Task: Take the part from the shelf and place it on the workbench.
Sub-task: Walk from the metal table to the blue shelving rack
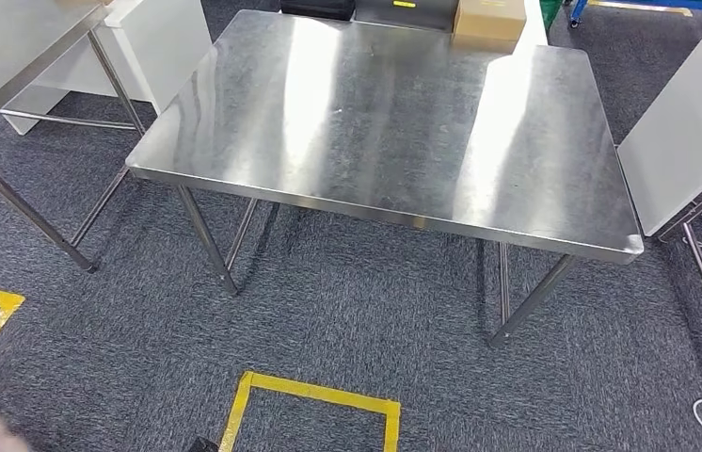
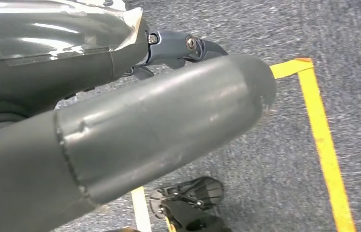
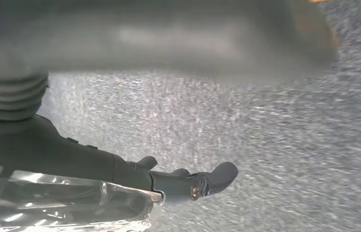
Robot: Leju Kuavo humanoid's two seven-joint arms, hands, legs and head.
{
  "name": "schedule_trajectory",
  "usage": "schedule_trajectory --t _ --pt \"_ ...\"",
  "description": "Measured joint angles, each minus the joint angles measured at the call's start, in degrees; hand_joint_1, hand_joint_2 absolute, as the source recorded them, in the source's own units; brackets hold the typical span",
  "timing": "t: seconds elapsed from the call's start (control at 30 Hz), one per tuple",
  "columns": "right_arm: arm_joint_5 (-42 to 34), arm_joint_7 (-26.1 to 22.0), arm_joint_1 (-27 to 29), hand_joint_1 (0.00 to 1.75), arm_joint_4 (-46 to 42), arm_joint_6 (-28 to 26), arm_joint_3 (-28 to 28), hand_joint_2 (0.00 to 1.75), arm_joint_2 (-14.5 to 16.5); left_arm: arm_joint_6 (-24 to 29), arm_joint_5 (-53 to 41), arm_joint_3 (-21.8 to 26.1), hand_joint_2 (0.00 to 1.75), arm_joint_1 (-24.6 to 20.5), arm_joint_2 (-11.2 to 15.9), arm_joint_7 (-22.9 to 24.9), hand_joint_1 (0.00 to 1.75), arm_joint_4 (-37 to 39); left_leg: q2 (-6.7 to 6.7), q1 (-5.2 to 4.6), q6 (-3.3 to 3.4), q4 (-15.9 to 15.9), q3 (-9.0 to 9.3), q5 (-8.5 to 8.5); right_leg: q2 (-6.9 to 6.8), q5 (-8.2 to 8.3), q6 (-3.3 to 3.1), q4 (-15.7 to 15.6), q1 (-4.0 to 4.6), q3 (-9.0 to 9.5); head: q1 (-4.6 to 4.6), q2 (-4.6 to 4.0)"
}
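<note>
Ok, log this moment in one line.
left hand: holds wrapped part | right hand: holds wrapped part | workbench: ahead, part not yet placed

Grey carpet (image 1: 347,320) covers the floor, marked with yellow tape (image 1: 314,391) in squared outlines. A second steel table (image 1: 8,47) stands off to the left, white panels (image 1: 691,132) on the right, a cardboard box (image 1: 488,21) at the back. Ceiling light glares off the metal.
</note>
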Motion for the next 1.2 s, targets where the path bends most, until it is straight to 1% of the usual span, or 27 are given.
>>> schedule_trajectory --t 0.03,0.07,0.1,0.13,0.17,0.2,0.27,0.3,0.37,0.43,0.47,0.5,0.53,0.57,0.63,0.7,0.77,0.8,0.87,0.93,0.97,1.0,1.03,1.07,1.1,1.13,1.2 --pt "-0.17 0.04 -0.01 0.0 0.0 -0.04 0.0 1.75 -0.04 0.0 0.04 0.01 0.0 0.08 0.08 -0.05 0.0 0.0 -0.02 -0.05 -0.1 0.01 -0.44 0.39 0.01 1.16 0.42 -2.61 0.01 2.1 0.0 0.0" --pt "-0.32 0.05 -0.06 0.0 -0.01 -0.08 0.0 1.75 -0.09 0.0 0.05 0.02 0.0 0.13 0.12 -0.05 0.0 -0.01 -0.05 -0.08 -0.24 0.04 -0.78 0.76 0.01 2.32 0.65 -6.76 0.03 4.99 0.03 0.0" --pt "-0.49 0.05 -0.15 0.0 -0.01 -0.1 0.0 1.75 -0.13 0.0 0.05 0.02 0.0 0.16 0.14 -0.04 0.0 0.0 -0.06 -0.18 -0.44 0.1 -1.09 1.08 0.03 3.06 0.65 -11.36 0.17 8.05 0.03 0.0" --pt "-0.62 0.05 -0.24 0.0 0.0 -0.13 0.0 1.75 -0.17 0.0 0.06 0.03 0.0 0.17 0.15 -0.03 0.0 0.01 -0.06 -0.27 -0.73 0.16 -1.3 1.42 0.06 3.45 0.5 -15.0 0.35 10.25 0.0 0.0" --pt "-0.75 0.06 -0.3 0.0 0.0 -0.15 0.0 1.31 -0.19 0.0 0.06 0.03 0.0 0.18 0.16 0.0 0.0 0.01 -0.04 -0.36 -1.02 0.23 -1.44 1.7 0.1 3.47 0.25 -17.2 0.53 11.34 0.0 0.0" --pt "-0.92 0.06 -0.31 0.0 0.0 -0.16 0.0 0.87 -0.19 -0.01 0.06 0.03 0.0 0.2 0.16 0.07 0.0 0.01 -0.01 -0.42 -1.31 0.25 -1.55 1.96 0.13 3.42 0.01 -18.05 0.74 11.52 -0.03 0.0" --pt "-1.23 0.06 -0.22 0.0 0.01 -0.17 -0.03 0.0 -0.05 0.02 0.05 0.03 0.0 0.26 0.25 0.27 0.0 0.0 -0.04 -0.32 -1.89 0.6 -1.79 1.93 0.13 3.84 -0.72 -18.27 0.23 11.03 -0.07 0.0" --pt "-1.4 0.05 -0.19 0.0 0.01 -0.17 -0.05 0.0 -0.01 0.16 0.04 0.03 0.0 0.29 0.27 0.53 0.0 0.0 -0.08 -0.2 -2.23 1.58 -2.2 0.94 0.09 4.14 -1.26 -18.37 -0.09 10.92 -0.22 0.0" --pt "-1.67 0.0 -0.21 0.0 0.01 -0.19 -0.09 0.0 0.01 0.72 0.04 0.03 0.0 0.29 0.14 1.3 0.0 -0.01 -0.19 0.2 -3.01 6.73 -4.13 -3.26 0.05 4.68 -2.17 -18.46 -0.46 10.5 -0.48 0.0" --pt "-1.82 -0.08 -0.15 0.0 0.01 -0.19 -0.14 0.0 -0.04 1.25 0.04 0.03 0.0 0.26 -0.2 2.08 0.0 -0.01 -0.21 0.79 -3.8 14.0 -6.47 -7.47 0.22 5.08 -2.46 -18.41 -0.49 10.18 -0.62 0.0" --pt "-1.86 -0.1 -0.11 0.0 0.02 -0.16 -0.17 0.0 -0.04 1.38 0.03 0.03 0.0 0.25 -0.35 2.35 0.0 -0.01 -0.22 1.17 -4.17 16.12 -6.86 -8.13 0.45 5.26 -2.37 -18.35 -0.56 10.11 -0.62 0.0" --pt "-1.88 -0.13 -0.07 0.0 0.02 -0.11 -0.19 0.0 -0.03 1.42 0.03 0.03 0.0 0.24 -0.46 2.51 0.0 0.0 -0.22 1.56 -4.54 16.31 -6.31 -7.61 0.77 5.39 -2.24 -18.28 -0.68 10.1 -0.62 0.0" --pt "-1.88 -0.15 -0.07 0.0 0.02 -0.06 -0.21 0.0 -0.03 1.43 0.03 0.03 0.0 0.23 -0.54 2.6 0.0 -0.01 -0.29 1.97 -4.86 14.34 -4.77 -6.06 1.22 5.46 -2.09 -18.18 -0.86 10.1 -0.63 0.0" --pt "-1.87 -0.17 -0.1 0.0 0.02 0.01 -0.21 0.0 -0.02 1.44 0.03 0.03 0.0 0.22 -0.59 2.65 0.0 -0.01 -0.67 2.37 -5.17 10.87 -2.6 -4.05 1.71 5.44 -1.91 -18.03 -1.06 10.11 -0.65 0.0" --pt "-1.87 -0.21 -0.28 0.0 0.02 0.08 -0.22 0.0 -0.01 1.46 0.04 0.03 0.0 0.26 -0.66 2.64 0.0 0.02 -2.65 2.84 -5.47 4.5 1.25 -1.57 2.8 5.41 -1.28 -17.6 -1.16 9.57 -0.67 0.0" --pt "-1.89 -0.23 -0.45 0.0 0.02 0.11 -0.22 0.0 0.0 1.47 0.03 0.02 0.0 0.26 -0.71 2.62 0.0 0.03 -3.73 2.65 -5.16 2.4 2.27 -1.55 3.84 5.66 -0.27 -17.36 -1.09 8.79 -0.67 0.0" --pt "-1.9 -0.23 -0.39 0.0 0.02 0.14 -0.22 0.0 -0.01 1.51 0.03 0.03 0.0 -0.04 -0.77 2.6 0.0 0.01 -2.6 2.35 -4.29 1.5 2.13 -1.86 4.43 5.88 0.7 -17.16 -1.11 7.97 -0.67 0.0" --pt "-1.92 -0.23 -0.32 0.0 0.02 0.15 -0.22 0.0 -0.04 1.53 0.03 0.03 0.0 -0.23 -0.82 2.6 0.0 -0.01 -1.99 2.26 -3.65 0.88 2.16 -1.91 4.01 5.5 0.9 -16.37 -1.07 7.19 -0.6 0.0" --pt "-1.96 -0.23 -0.32 0.0 0.02 0.22 -0.22 0.0 -0.07 1.62 0.01 0.03 0.0 -0.42 -0.9 2.6 0.0 -0.03 -0.75 2.15 -2.42 -0.06 2.16 -1.75 2.42 3.17 0.53 -11.32 -0.99 4.29 -0.37 0.0" --pt "-1.99 -0.23 -0.34 0.0 0.02 0.28 -0.22 0.0 -0.04 1.7 -0.03 0.03 0.0 -0.41 -0.93 2.61 0.0 -0.03 0.61 1.68 -1.83 -0.15 1.99 -1.63 1.47 0.4 0.06 -3.5 -0.89 0.38 -0.27 0.0" --pt "-2.02 -0.24 -0.28 0.0 0.02 0.3 -0.22 0.0 -0.07 1.7 -0.04 0.03 0.0 -0.41 -0.96 2.61 0.0 -0.03 1.27 1.45 -1.73 -0.15 1.96 -1.6 1.35 -0.15 0.14 -1.01 -0.86 -0.83 -0.28 0.0" --pt "-2.05 -0.25 -0.2 0.0 0.02 0.3 -0.22 0.0 -0.1 1.7 -0.06 0.03 0.0 -0.42 -1.01 2.62 0.0 -0.03 1.9 1.25 -1.66 -0.14 1.96 -1.58 1.23 0.12 0.39 -0.51 -0.83 -1.02 -0.29 0.0" --pt "-2.09 -0.26 -0.12 0.0 0.02 0.3 -0.23 0.0 -0.16 1.7 -0.08 0.03 0.0 -0.45 -1.05 2.62 0.0 -0.03 2.48 1.11 -1.64 -0.13 2.02 -1.57 0.97 1.27 0.76 -2.5 -0.8 0.06 -0.27 0.0" --pt "-2.14 -0.31 -0.09 0.0 0.02 0.32 -0.23 0.0 -0.22 1.7 -0.09 0.03 0.0 -0.47 -1.1 2.63 0.0 -0.03 3.06 1.03 -1.65 -0.13 2.12 -1.57 0.33 2.9 1.1 -6.28 -0.77 2.07 -0.27 0.0" --pt "-2.17 -0.38 -0.13 0.0 0.02 0.4 -0.24 0.0 -0.26 1.66 -0.12 0.03 0.0 -0.49 -1.12 2.64 0.0 -0.03 3.61 0.89 -1.71 -0.11 2.24 -1.6 -0.92 4.34 1.21 -10.62 -0.63 4.24 -0.23 0.0" --pt "-2.21 -0.48 -0.22 0.0 0.02 0.57 -0.24 0.0 -0.3 1.51 -0.17 0.03 0.0 -0.51 -1.13 2.62 0.0 -0.03 4.14 0.71 -1.85 -0.06 2.34 -1.68 -1.86 5.49 1.08 -14.14 -0.31 5.98 -0.23 0.0" --pt "-2.1 -0.73 -0.32 0.0 0.02 0.96 -0.24 0.0 -0.3 0.78 -0.31 0.02 0.0 -0.49 -0.99 2.37 0.0 -0.03 4.92 0.37 -2.26 0.03 2.42 -1.75 -2.68 6.26 0.3 -16.94 0.15 7.15 -0.28 0.0"
